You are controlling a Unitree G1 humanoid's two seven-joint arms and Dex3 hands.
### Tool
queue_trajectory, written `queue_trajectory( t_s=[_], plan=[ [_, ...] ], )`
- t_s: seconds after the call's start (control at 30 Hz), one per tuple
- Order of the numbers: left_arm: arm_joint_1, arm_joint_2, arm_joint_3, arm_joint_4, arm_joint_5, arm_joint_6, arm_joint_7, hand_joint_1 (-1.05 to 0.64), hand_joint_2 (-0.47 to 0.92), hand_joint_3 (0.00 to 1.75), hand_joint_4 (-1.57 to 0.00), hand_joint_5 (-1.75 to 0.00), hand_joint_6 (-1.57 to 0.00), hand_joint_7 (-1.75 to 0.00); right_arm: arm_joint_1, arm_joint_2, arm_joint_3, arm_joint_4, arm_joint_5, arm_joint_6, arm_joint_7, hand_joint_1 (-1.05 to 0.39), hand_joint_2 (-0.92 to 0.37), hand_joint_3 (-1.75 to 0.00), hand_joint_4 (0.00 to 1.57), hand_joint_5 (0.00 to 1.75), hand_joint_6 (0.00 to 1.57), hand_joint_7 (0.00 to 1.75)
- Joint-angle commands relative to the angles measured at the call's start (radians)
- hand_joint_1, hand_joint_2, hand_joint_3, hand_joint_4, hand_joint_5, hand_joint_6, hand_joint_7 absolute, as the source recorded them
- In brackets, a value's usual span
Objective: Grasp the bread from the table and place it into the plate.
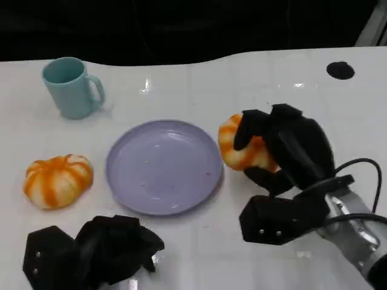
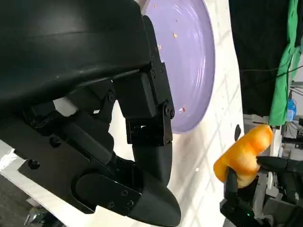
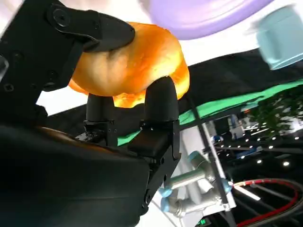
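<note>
The right robot hand point(image 1: 284, 151) grips the bread point(image 1: 242, 145) just beside the plate point(image 1: 163, 166); the left robot hand point(image 1: 115, 244) rests curled, holding nothing.

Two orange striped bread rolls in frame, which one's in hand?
The orange-and-white striped bread roll right of the lilac plate, held by the right hand. The other roll lies untouched left of the plate.

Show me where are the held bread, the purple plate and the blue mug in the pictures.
held bread point(image 1: 233, 148), head view, on its bare orange side facing the plate.
purple plate point(image 1: 163, 166), head view, on its flat centre.
blue mug point(image 1: 68, 87), head view, on its outer wall.
</note>
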Motion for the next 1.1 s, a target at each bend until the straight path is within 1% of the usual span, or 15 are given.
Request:
queue_trajectory(
  t_s=[0.03, 0.1, 0.4, 0.67, 0.73, 0.77, 0.8, 0.83, 0.9, 0.93, 0.97, 1.0, 1.03, 1.07, 1.1],
  plan=[
    [-0.006, 0.011, -0.002, 0.024, 0.012, 0.002, 0.010, -1.05, 0.63, 0.26, -0.90, -1.52, -1.50, -0.47, -0.051, 0.034, 0.015, 0.028, -0.002, -0.012, -0.004, -0.10, -0.22, -1.40, 0.98, 1.75, 0.83, 1.62],
    [-0.004, 0.010, -0.005, 0.024, 0.012, 0.000, 0.008, -1.05, 0.63, 0.26, -0.90, -1.52, -1.50, -0.47, -0.070, 0.056, 0.027, 0.053, -0.004, -0.032, -0.012, -0.08, -0.22, -1.40, 0.99, 1.75, 0.82, 1.66],
    [0.014, 0.003, -0.014, 0.006, 0.004, -0.006, 0.003, -1.05, 0.63, 0.25, -0.90, -1.51, -1.50, -0.46, -0.158, 0.148, 0.063, 0.179, -0.009, -0.071, -0.038, -0.11, -0.28, -1.39, 0.97, 1.75, 0.78, 1.70],
    [0.024, 0.005, -0.029, -0.006, 0.015, -0.011, 0.007, -1.05, 0.63, 0.25, -0.91, -1.52, -1.49, -0.46, -0.246, 0.233, 0.058, 0.354, 0.014, -0.092, -0.076, -0.12, -0.32, -1.34, 0.95, 1.75, 0.78, 1.65],
    [0.024, 0.005, -0.031, -0.006, 0.016, -0.011, 0.008, -1.05, 0.63, 0.25, -0.91, -1.52, -1.49, -0.47, -0.263, 0.247, 0.049, 0.391, 0.034, -0.102, -0.055, -0.13, -0.35, -1.29, 0.92, 1.75, 0.79, 1.59],
    [0.024, 0.006, -0.031, -0.005, 0.015, -0.012, 0.007, -1.05, 0.63, 0.26, -0.91, -1.52, -1.49, -0.47, -0.270, 0.251, 0.046, 0.405, 0.043, -0.109, -0.043, -0.12, -0.37, -1.26, 0.90, 1.75, 0.80, 1.50],
    [0.023, 0.006, -0.032, -0.003, 0.015, -0.014, 0.006, -1.05, 0.63, 0.26, -0.91, -1.52, -1.49, -0.47, -0.276, 0.255, 0.044, 0.418, 0.055, -0.113, -0.016, -0.12, -0.39, -1.20, 0.85, 1.69, 0.84, 1.25],
    [0.023, 0.006, -0.032, -0.003, 0.014, -0.014, 0.006, -1.05, 0.63, 0.26, -0.91, -1.52, -1.49, -0.47, -0.283, 0.256, 0.043, 0.427, 0.066, -0.119, 0.012, -0.13, -0.44, -1.08, 0.82, 1.60, 0.87, 1.02],
    [0.024, 0.006, -0.032, -0.005, 0.014, -0.011, 0.007, -1.05, 0.63, 0.26, -0.92, -1.52, -1.49, -0.47, -0.292, 0.256, 0.041, 0.438, 0.084, -0.122, 0.071, -0.16, -0.56, -0.77, 0.72, 1.30, 0.87, 0.52],
    [0.023, 0.005, -0.033, -0.006, 0.013, -0.010, 0.007, -1.05, 0.63, 0.26, -0.92, -1.52, -1.49, -0.47, -0.297, 0.252, 0.047, 0.437, 0.084, -0.116, 0.096, -0.17, -0.60, -0.67, 0.71, 1.24, 0.89, 0.38],
    [0.024, 0.005, -0.033, -0.007, 0.012, -0.009, 0.007, -1.05, 0.63, 0.26, -0.92, -1.52, -1.49, -0.47, -0.299, 0.247, 0.053, 0.433, 0.082, -0.108, 0.123, -0.21, -0.62, -0.61, 0.59, 1.05, 0.81, 0.25],
    [0.024, 0.004, -0.033, -0.009, 0.012, -0.007, 0.009, -1.05, 0.63, 0.26, -0.92, -1.52, -1.48, -0.47, -0.300, 0.242, 0.058, 0.428, 0.080, -0.105, 0.148, -0.26, -0.64, -0.55, 0.43, 0.75, 0.67, 0.11],
    [0.025, 0.004, -0.033, -0.011, 0.012, -0.005, 0.010, -1.05, 0.63, 0.26, -0.92, -1.52, -1.49, -0.47, -0.300, 0.236, 0.063, 0.422, 0.076, -0.101, 0.171, -0.29, -0.66, -0.49, 0.37, 0.57, 0.60, 0.06],
    [0.025, 0.003, -0.034, -0.012, 0.013, -0.003, 0.012, -1.05, 0.63, 0.26, -0.92, -1.51, -1.49, -0.47, -0.300, 0.231, 0.066, 0.415, 0.076, -0.093, 0.195, -0.33, -0.69, -0.44, 0.31, 0.46, 0.53, 0.03],
    [0.026, 0.004, -0.034, -0.013, 0.015, -0.003, 0.013, -1.05, 0.63, 0.26, -0.92, -1.51, -1.49, -0.47, -0.297, 0.226, 0.068, 0.405, 0.077, -0.085, 0.222, -0.40, -0.77, -0.30, 0.20, 0.38, 0.43, 0.01]
  ],
)
